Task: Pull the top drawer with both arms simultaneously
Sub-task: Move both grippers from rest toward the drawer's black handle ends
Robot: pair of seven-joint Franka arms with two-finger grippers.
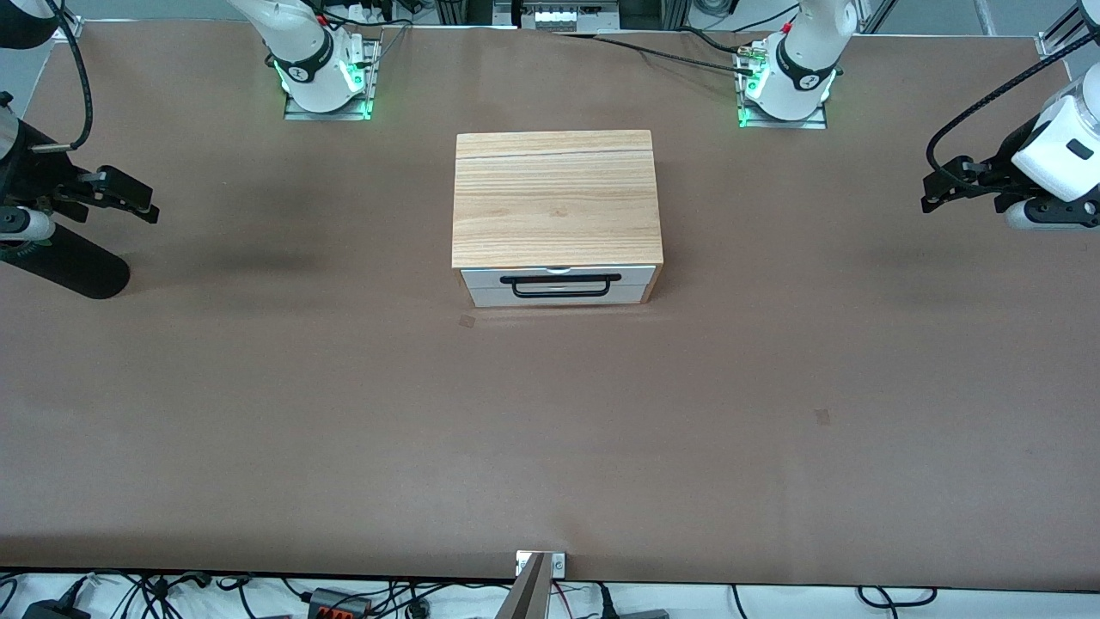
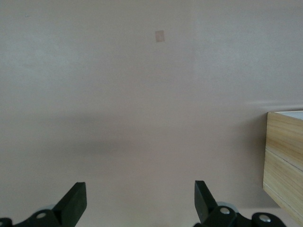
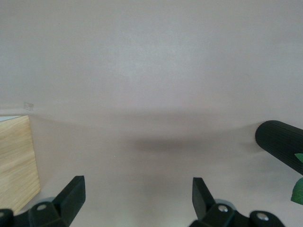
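Note:
The light-wood box (image 1: 554, 198) stands at the middle of the table with its front toward the front camera. The top drawer (image 1: 483, 277) is shut, and its white panel carries a thin black bar handle (image 1: 560, 278). My left gripper (image 1: 933, 194) hangs open and empty above the table at the left arm's end, well away from the box. My right gripper (image 1: 142, 203) hangs open and empty at the right arm's end. The left wrist view shows my left gripper (image 2: 140, 196) over bare table with a side of the box (image 2: 284, 156) at the edge. The right wrist view shows my right gripper (image 3: 138, 194) and the box's side (image 3: 16, 161).
A second white drawer front (image 1: 490, 297) sits under the top drawer. A black ribbed cylinder (image 1: 69, 265) lies below the right gripper and also shows in the right wrist view (image 3: 279, 139). Small tape marks (image 1: 467, 321) dot the brown table (image 1: 550, 447).

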